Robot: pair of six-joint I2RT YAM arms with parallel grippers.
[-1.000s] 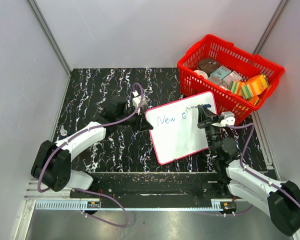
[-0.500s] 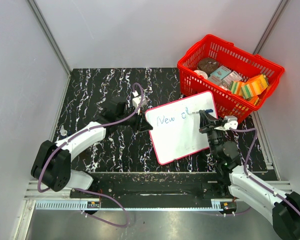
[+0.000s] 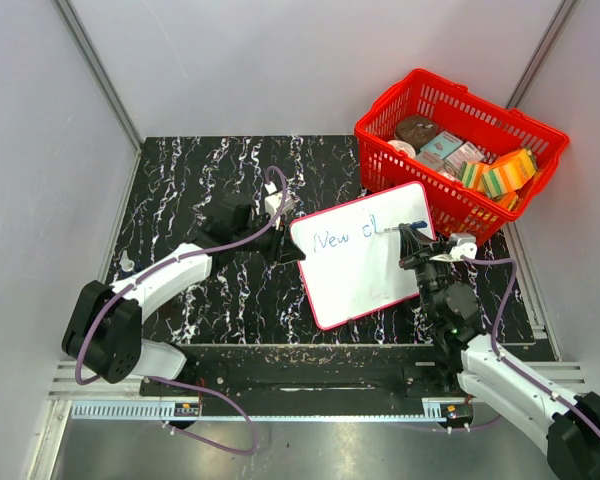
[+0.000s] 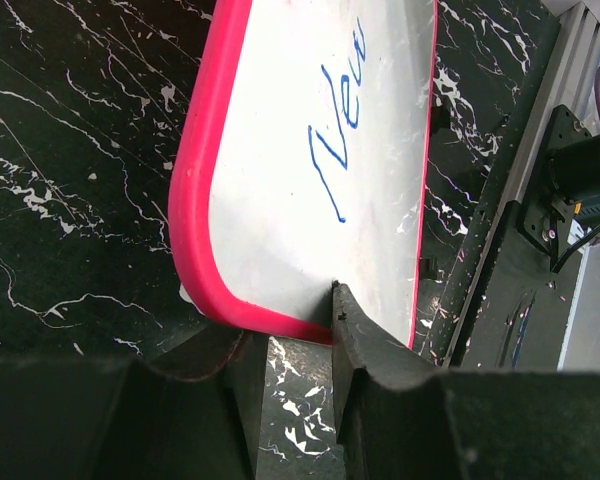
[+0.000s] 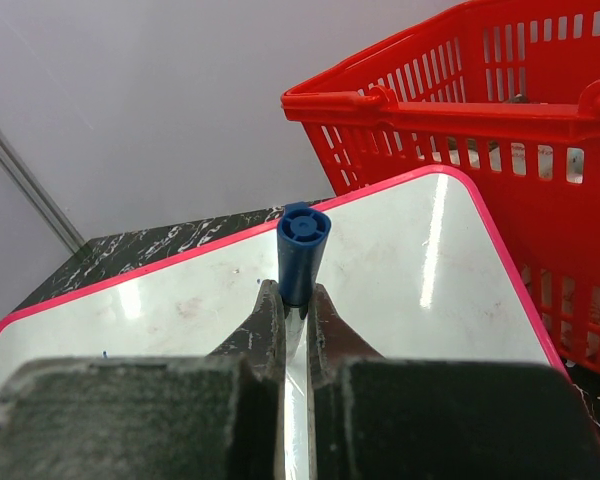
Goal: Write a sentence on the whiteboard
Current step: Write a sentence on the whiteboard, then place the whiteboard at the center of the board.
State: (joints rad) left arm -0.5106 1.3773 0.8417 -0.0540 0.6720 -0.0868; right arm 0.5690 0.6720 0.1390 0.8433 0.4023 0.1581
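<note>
**Surroundings.** A black marbled table (image 3: 200, 180) is carrying the work. A red basket (image 3: 410, 180) of packaged goods is standing at the board's 2 o'clock and crowding its far corner; contact cannot be confirmed. The whiteboard (image 3: 365, 275) is propped up at a slant at mid-table between the two arms. The sentence (image 3: 345, 237) is running in blue along its 12 o'clock portion: "New" and the start of a second word.

**Tools.** The left gripper (image 4: 295, 325) is pinching the board's red rim at its 9 o'clock edge, with a finger on each face. The right gripper (image 5: 296, 300) is pressing tight on a blue marker (image 5: 302, 250) over the board's 3 o'clock side.

**Views.** The left wrist view is showing only "New". The overhead view alone is showing the second word beginning. The right wrist view is showing the marker's butt end and is hiding the tip.
</note>
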